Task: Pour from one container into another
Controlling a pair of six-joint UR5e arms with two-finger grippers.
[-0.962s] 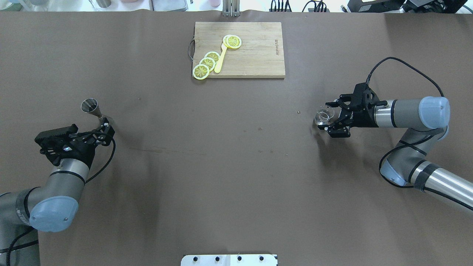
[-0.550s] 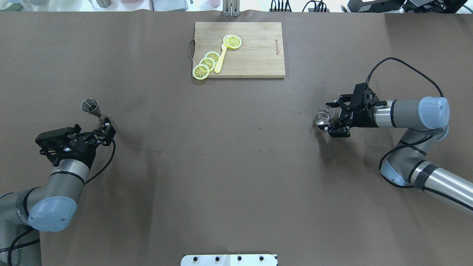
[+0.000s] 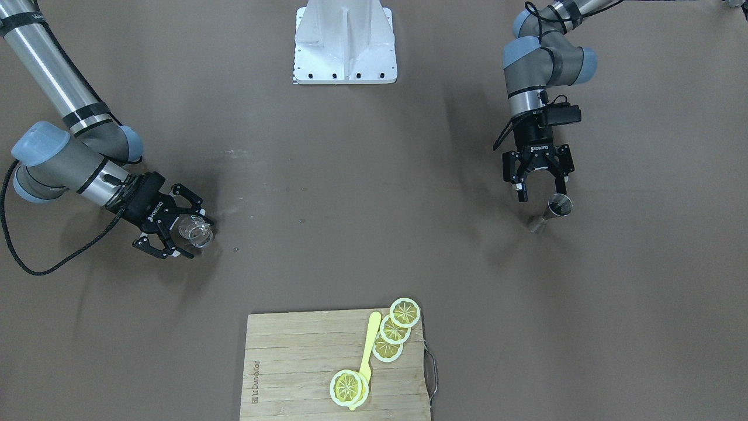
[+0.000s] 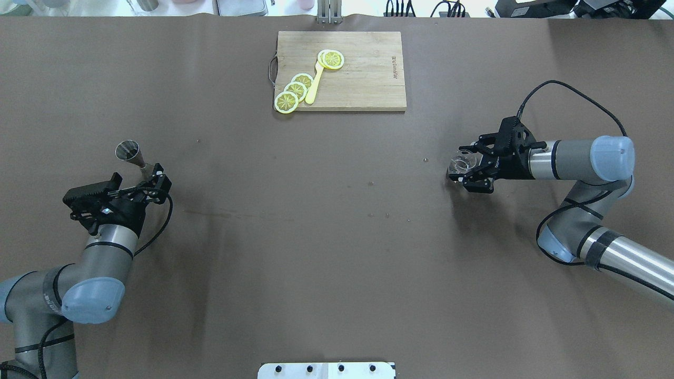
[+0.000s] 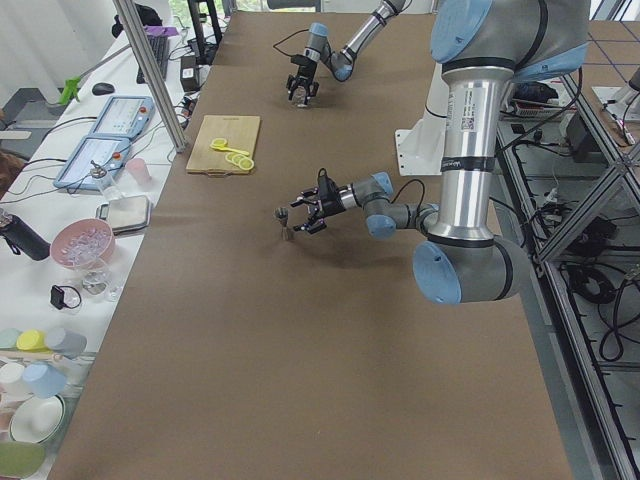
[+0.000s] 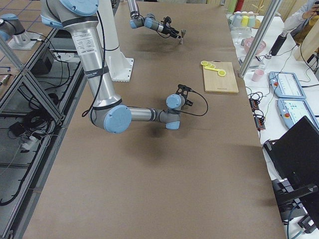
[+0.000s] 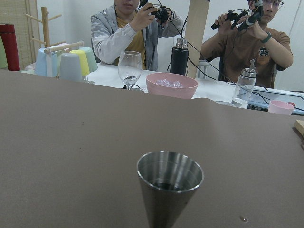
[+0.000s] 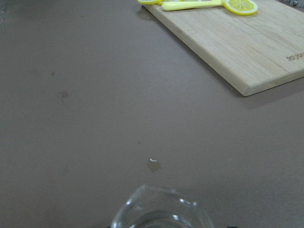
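The steel jigger [image 4: 130,153] stands upright on the brown table at the left, also in the front view [image 3: 557,208] and filling the bottom of the left wrist view [image 7: 169,187]. My left gripper [image 4: 160,178] is open just behind its base, fingers spread [image 3: 542,195], not touching it. The clear glass cup [image 4: 463,162] stands on the table at the right, seen too in the front view [image 3: 196,231] and the right wrist view [image 8: 159,213]. My right gripper [image 3: 196,240] is open, one finger on each side of the cup.
A wooden cutting board [image 4: 363,73] with lemon slices [image 4: 295,89] and a yellow utensil [image 4: 314,87] lies at the far middle of the table. The white robot base [image 4: 326,370] sits at the near edge. Cups, a bowl and operators are beyond the table's far side.
My left arm has swung right and forward, bringing its open gripper closer to the jigger's base. The right gripper has edged a little further around the glass cup. Neither container has moved.
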